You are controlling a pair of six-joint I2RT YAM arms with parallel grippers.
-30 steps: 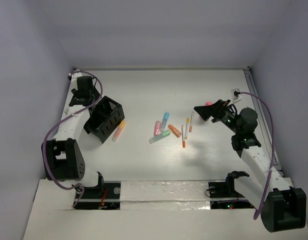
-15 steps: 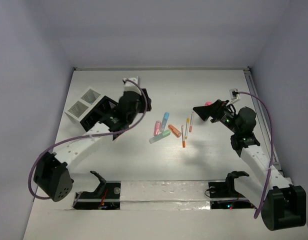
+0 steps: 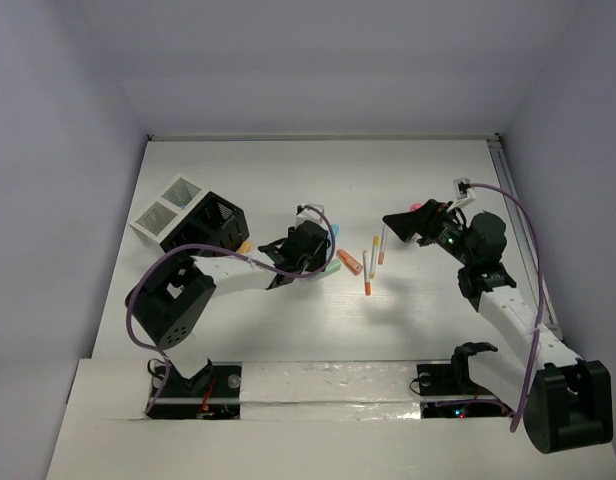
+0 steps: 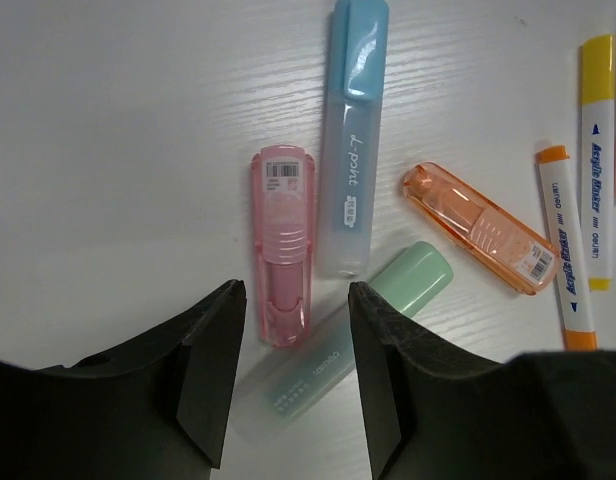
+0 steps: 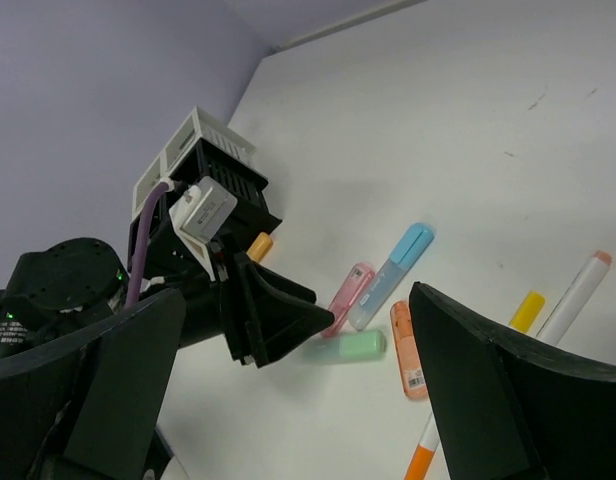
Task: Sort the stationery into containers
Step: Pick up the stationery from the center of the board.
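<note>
The left gripper (image 4: 293,340) is partly open and empty, its jaws on either side of the pink marker's (image 4: 283,240) near end. The left arm stretches low across the counter (image 4: 108,150) to the middle cluster. The marker lies flat, pointing straight away from the gripper, parallel to the blue marker (image 4: 353,140). The right gripper (image 3: 400,224) hovers wide open, empty.

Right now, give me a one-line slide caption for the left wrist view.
Left gripper open above the pink marker, with blue marker, green marker and orange marker alongside.
</note>
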